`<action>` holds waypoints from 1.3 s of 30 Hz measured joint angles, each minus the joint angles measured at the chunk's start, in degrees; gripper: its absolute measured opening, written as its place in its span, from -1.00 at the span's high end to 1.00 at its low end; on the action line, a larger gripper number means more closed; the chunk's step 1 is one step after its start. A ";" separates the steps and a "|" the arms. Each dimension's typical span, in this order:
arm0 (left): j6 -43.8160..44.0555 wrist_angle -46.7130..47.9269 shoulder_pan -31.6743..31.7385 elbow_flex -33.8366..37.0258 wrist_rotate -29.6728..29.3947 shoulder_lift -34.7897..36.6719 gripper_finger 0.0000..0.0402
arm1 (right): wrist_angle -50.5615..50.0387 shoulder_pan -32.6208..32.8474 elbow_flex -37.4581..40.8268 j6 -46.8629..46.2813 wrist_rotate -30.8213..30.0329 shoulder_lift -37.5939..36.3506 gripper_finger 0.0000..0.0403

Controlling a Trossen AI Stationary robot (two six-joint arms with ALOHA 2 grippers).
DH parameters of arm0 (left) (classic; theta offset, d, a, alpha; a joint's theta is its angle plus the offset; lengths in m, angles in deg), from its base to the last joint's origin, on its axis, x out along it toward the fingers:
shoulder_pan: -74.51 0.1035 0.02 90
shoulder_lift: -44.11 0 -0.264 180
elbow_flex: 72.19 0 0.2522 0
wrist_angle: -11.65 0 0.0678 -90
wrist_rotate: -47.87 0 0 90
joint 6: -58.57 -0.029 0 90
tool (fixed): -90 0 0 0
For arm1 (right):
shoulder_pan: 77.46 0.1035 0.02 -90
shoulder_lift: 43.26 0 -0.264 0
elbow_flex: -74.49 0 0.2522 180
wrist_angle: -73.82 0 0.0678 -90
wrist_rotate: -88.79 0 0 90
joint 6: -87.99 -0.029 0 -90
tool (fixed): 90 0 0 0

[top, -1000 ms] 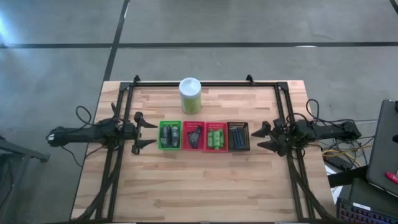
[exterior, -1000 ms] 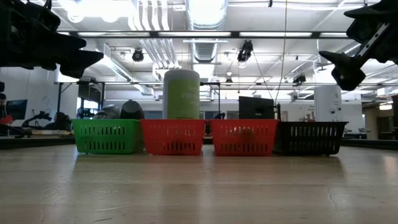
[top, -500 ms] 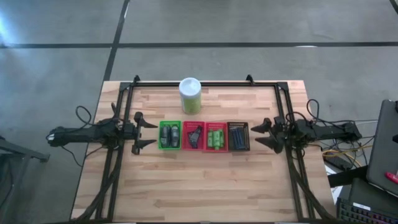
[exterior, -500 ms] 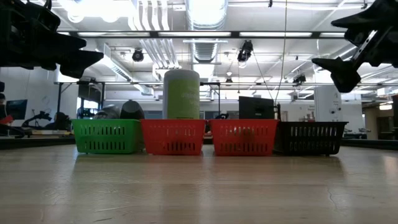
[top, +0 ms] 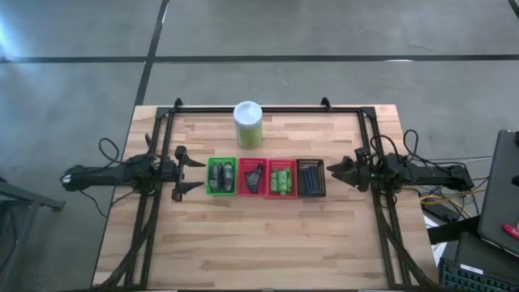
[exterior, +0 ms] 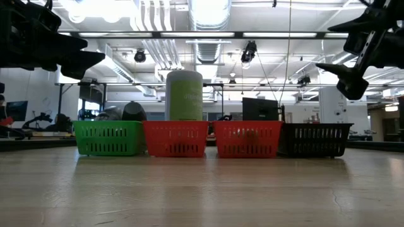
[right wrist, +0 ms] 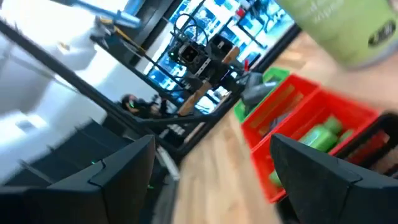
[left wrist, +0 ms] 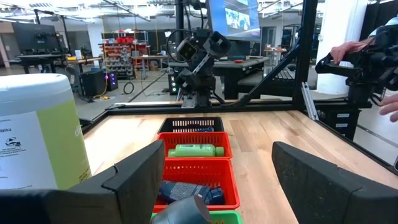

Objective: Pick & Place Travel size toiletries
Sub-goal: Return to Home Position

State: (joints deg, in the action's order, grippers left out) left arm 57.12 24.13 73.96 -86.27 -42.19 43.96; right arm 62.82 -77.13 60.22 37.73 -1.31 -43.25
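High view: my left pincer (top: pixel 197 174) and right pincer (top: pixel 342 173) both gape apart, empty, flanking the row of small mesh baskets (top: pixel 209 178) just beside the tall white-and-green cylindrical canister (top: pixel 248 124). Inside lie dark grey oval bottles (top: pixel 220 175), dark flat packets (top: pixel 253 178), bright green small bottles (top: pixel 281 180) and thin dark-blue sticks (top: pixel 310 178).

Nothing can be read for certain. The white-and-green canister (left wrist: pixel 37 130) carries a white label panel (left wrist: pixel 18 146) with a few short lines of small dark print under a small emblem, seen in the left wrist view, but the letters are too small to make out. In the low view the canister's front (exterior: pixel 184 94) shows only a faint pale marking. In the right wrist view a dark mark on its green wall (right wrist: pixel 339 25) is blurred. Well beyond the canister, in the room behind the table, a blue-lit screen (left wrist: pixel 239 17) shows shapes but no legible words.
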 joint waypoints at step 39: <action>-0.02 0.00 0.00 0.00 0.02 0.00 -0.50 | -1.39 0.01 0.00 3.53 0.04 0.00 -0.19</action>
State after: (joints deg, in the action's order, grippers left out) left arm 57.10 24.13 73.96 -86.26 -42.17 43.96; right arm 61.42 -77.12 60.22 41.26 -1.27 -43.25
